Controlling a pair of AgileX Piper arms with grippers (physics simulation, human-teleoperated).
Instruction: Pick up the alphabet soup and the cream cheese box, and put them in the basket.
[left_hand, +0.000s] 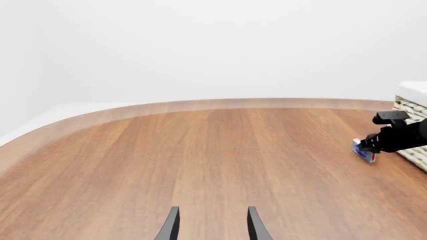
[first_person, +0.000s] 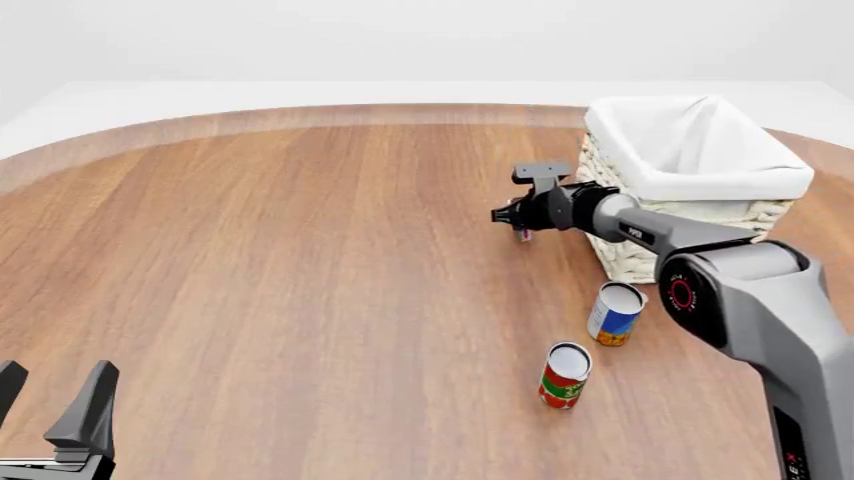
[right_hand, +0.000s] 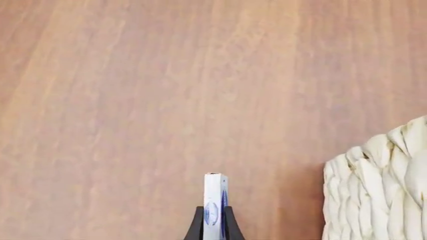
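My right gripper (first_person: 519, 226) is shut on the cream cheese box (right_hand: 215, 204), a thin white and blue box held on edge between the fingers, just above the table left of the basket (first_person: 694, 185). The box also shows in the left wrist view (left_hand: 365, 150). The alphabet soup (first_person: 615, 313), a blue and white can with an orange band, stands in front of the basket. My left gripper (first_person: 51, 400) is open and empty at the near left of the table; its fingers (left_hand: 171, 225) show in the left wrist view.
A red and green can (first_person: 565, 375) stands upright just in front of and left of the alphabet soup. The basket's wicker wall shows in the right wrist view (right_hand: 380, 185) and in the left wrist view (left_hand: 413, 107). The wooden table's curved far edge (first_person: 334, 115) runs behind.
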